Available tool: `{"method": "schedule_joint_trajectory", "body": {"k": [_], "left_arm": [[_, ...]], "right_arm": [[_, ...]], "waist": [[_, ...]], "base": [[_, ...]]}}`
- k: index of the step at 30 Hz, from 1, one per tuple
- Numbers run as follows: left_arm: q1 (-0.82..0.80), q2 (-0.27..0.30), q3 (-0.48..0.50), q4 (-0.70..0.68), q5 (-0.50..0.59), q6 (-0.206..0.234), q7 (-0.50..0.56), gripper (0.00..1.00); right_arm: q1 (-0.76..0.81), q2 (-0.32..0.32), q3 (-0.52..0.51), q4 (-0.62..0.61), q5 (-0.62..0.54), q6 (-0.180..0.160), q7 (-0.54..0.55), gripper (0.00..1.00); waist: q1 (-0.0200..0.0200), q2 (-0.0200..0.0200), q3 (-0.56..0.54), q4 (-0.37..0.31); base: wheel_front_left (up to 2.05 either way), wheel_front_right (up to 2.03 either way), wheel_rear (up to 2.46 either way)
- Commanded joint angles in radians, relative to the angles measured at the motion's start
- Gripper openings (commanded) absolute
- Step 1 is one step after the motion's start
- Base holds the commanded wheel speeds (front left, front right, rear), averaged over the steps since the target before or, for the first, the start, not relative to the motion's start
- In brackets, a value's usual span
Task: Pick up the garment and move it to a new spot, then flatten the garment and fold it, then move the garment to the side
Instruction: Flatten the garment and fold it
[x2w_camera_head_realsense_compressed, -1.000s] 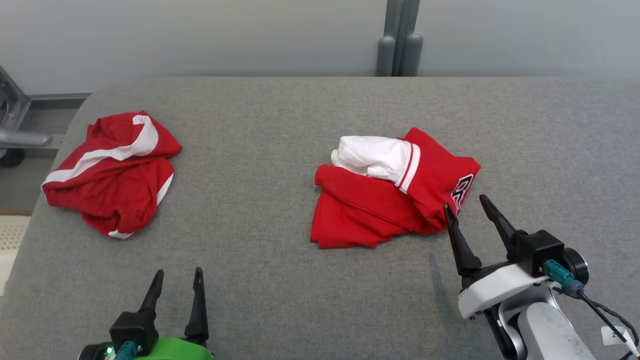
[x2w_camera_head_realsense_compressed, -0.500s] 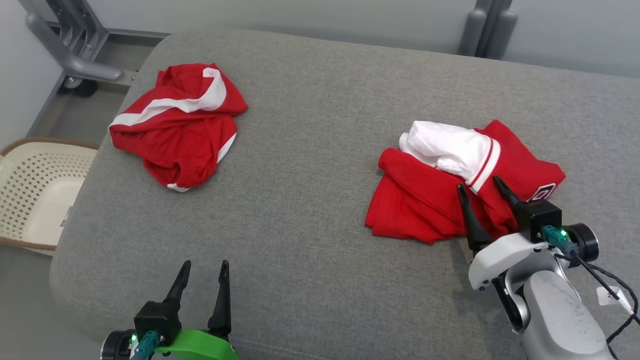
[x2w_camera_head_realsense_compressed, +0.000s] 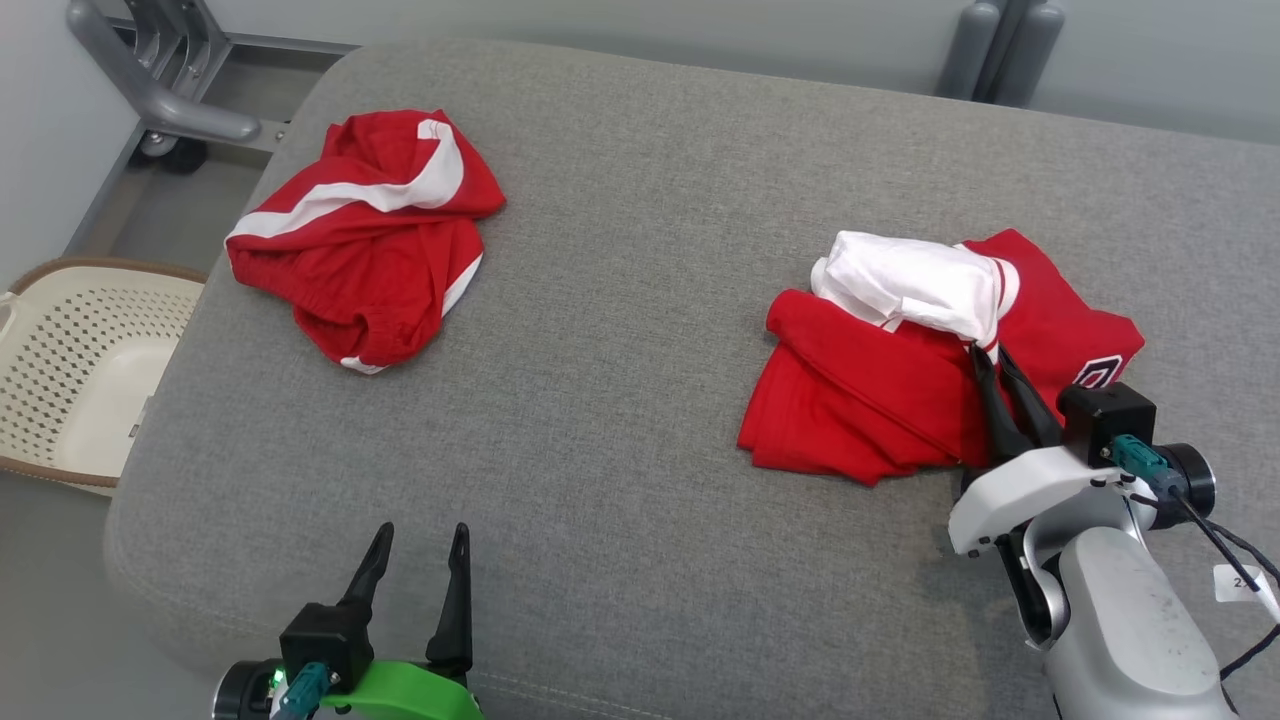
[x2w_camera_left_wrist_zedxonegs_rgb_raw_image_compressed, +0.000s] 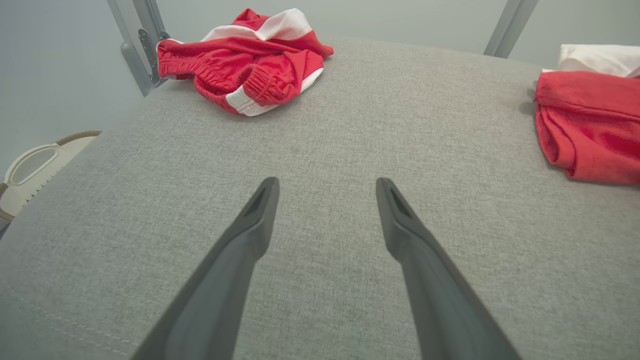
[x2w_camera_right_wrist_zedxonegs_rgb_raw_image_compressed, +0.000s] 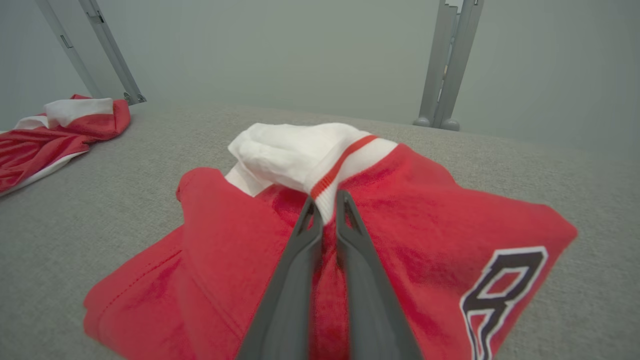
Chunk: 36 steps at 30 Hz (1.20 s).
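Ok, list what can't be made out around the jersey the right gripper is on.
- Lettering on the jersey: right wrist view, cut off by the bottom edge; head view, partly behind the right gripper.
- How many layers it pinches: right wrist view, folds hide them.
- Basket: head view, cut off by the left edge.

Head cam looks fwd & down from above the near edge of the grey pad, taking in most of it; L wrist cam sits low over it, facing along its own fingers toward the shorts; R wrist cam is v. close on the jersey; all 3 share both garments.
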<state>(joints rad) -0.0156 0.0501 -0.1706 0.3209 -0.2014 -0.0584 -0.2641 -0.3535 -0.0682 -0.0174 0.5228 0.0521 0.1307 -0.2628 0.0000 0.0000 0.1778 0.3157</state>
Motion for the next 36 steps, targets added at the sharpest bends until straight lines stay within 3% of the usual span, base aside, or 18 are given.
{"method": "schedule_joint_trajectory", "body": {"k": [1, 5, 9, 14, 15, 16, 17, 18, 19, 26, 31, 36], "left_arm": [[-0.010, 0.001, -0.005, 0.004, 0.000, -0.007, 0.000, 1.00], [-0.016, 0.001, -0.009, 0.011, -0.007, -0.010, 0.000, 1.00], [-0.009, 0.001, -0.006, 0.018, -0.009, -0.011, 0.000, 1.00], [0.003, 0.001, -0.002, 0.029, -0.006, -0.018, 0.000, 1.00], [0.004, 0.001, -0.002, 0.032, -0.004, -0.020, 0.000, 1.00], [0.004, 0.001, -0.002, 0.033, -0.003, -0.022, 0.000, 1.00], [0.004, 0.001, -0.002, 0.035, -0.002, -0.023, 0.000, 1.00], [0.004, 0.001, -0.002, 0.038, -0.003, -0.025, 0.000, 1.00], [0.004, 0.001, -0.002, 0.040, -0.003, -0.026, 0.000, 1.00], [0.018, 0.001, 0.010, 0.053, -0.002, -0.030, 0.000, 1.00], [0.015, 0.001, 0.003, 0.056, -0.011, -0.032, 0.000, 1.00], [0.013, 0.001, -0.012, 0.057, -0.022, -0.032, 0.000, 1.00]], "right_arm": [[0.012, 0.003, -0.005, -0.004, 0.009, 0.000, -0.003, 0.00], [0.009, 0.006, -0.058, -0.064, 0.048, 0.000, -0.003, 0.00], [0.048, 0.013, -0.192, -0.148, 0.111, 0.000, -0.003, 0.00], [0.090, 0.017, -0.325, -0.129, 0.196, 0.000, -0.003, 0.00], [0.103, 0.016, -0.346, -0.117, 0.208, 0.000, -0.003, 0.07], [0.113, 0.015, -0.370, -0.105, 0.224, 0.000, -0.003, 0.26], [0.126, 0.014, -0.395, -0.089, 0.237, 0.000, -0.003, 0.47], [0.140, 0.014, -0.419, -0.075, 0.237, 0.000, -0.003, 0.84], [0.150, 0.015, -0.441, -0.060, 0.242, 0.000, -0.003, 1.00], [0.199, 0.015, -0.530, -0.023, 0.235, 0.000, -0.003, 1.00], [0.202, 0.016, -0.469, -0.088, 0.198, 0.000, -0.003, 1.00], [0.193, 0.016, -0.344, -0.150, 0.154, 0.000, -0.003, 1.00]], "waist": [[0.0000, 0.0000, -0.006, -0.015], [0.0000, 0.0000, -0.011, -0.037], [0.0000, 0.0000, -0.027, -0.066], [0.0000, 0.0000, -0.046, -0.105], [0.0000, 0.0000, -0.051, -0.115], [0.0000, 0.0000, -0.056, -0.125], [0.0000, 0.0000, -0.062, -0.136], [0.0000, 0.0000, -0.067, -0.145], [0.0000, 0.0000, -0.072, -0.155], [0.0000, 0.0000, -0.099, -0.218], [0.0000, 0.0000, -0.105, -0.228], [0.0000, 0.0000, -0.105, -0.203]], "base": [[0.00, 0.00, 0.00], [0.00, 0.00, 0.00], [0.00, 0.00, 0.00], [0.00, 0.00, 0.00], [0.00, 0.00, 0.00], [0.00, 0.00, 0.00], [0.00, 0.00, 0.00], [0.00, 0.00, 0.00], [0.00, 0.00, 0.00], [0.00, 0.00, 0.00], [0.00, 0.00, 0.00], [0.00, 0.00, 0.00]]}}
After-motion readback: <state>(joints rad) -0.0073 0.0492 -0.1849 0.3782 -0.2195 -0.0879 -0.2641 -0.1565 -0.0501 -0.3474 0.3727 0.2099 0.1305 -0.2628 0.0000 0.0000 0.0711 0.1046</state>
